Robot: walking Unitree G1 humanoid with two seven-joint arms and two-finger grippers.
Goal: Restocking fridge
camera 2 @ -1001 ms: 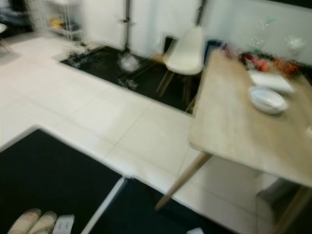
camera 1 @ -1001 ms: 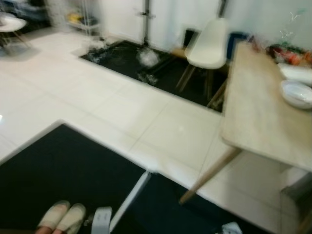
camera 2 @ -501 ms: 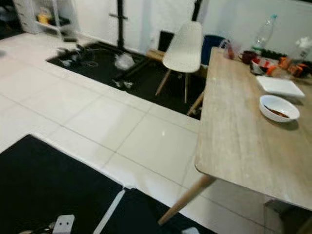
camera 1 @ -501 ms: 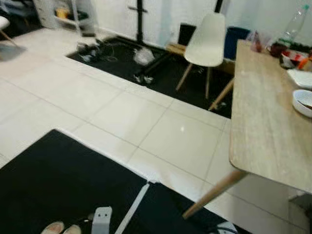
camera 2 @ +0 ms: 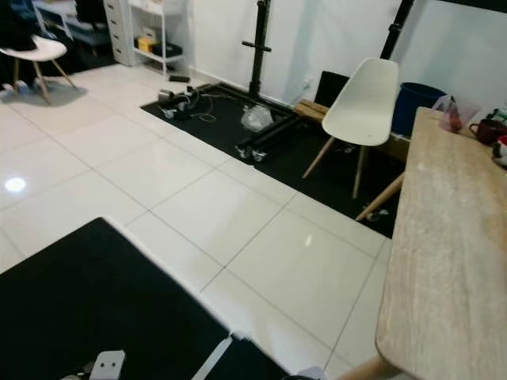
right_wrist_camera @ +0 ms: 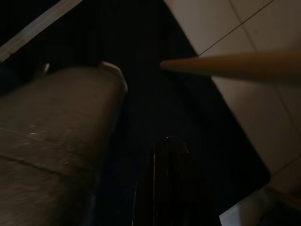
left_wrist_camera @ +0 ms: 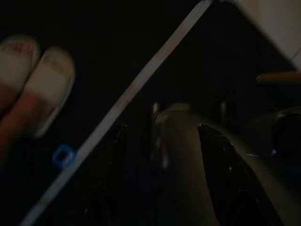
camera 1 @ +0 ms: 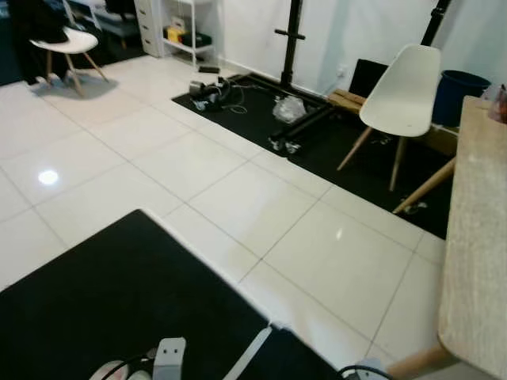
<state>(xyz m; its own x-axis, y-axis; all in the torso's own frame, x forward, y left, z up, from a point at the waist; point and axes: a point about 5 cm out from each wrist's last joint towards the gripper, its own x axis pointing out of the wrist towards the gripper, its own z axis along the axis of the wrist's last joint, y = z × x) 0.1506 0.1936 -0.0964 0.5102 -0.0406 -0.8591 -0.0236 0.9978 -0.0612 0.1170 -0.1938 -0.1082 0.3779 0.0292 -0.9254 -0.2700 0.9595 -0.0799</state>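
Both arms hang low at my sides over a black floor mat (camera 1: 119, 309). In the dim left wrist view, my left gripper (left_wrist_camera: 164, 188) is open, its two dark fingers (left_wrist_camera: 225, 179) spread wide with nothing held. They point down at the mat, a pale tape line (left_wrist_camera: 127, 101) and a person's feet in light slippers (left_wrist_camera: 44, 82). My right gripper (right_wrist_camera: 164, 183) hangs beside my grey leg (right_wrist_camera: 51, 136), close to a wooden table leg (right_wrist_camera: 235, 66).
A light wood table (camera 1: 479, 261) runs along the right, with a red mug (camera 2: 483, 131) at its far end. A white chair (camera 1: 404, 83), blue bin (camera 1: 459, 83) and black stand (camera 1: 289, 39) with cables stand on a far mat. Another white chair (camera 1: 67, 43) is far left.
The camera has swung left and sharpened. The table has slid to the right edge, its bowl and plate are out of frame, and the slippers have dropped to the bottom edge.
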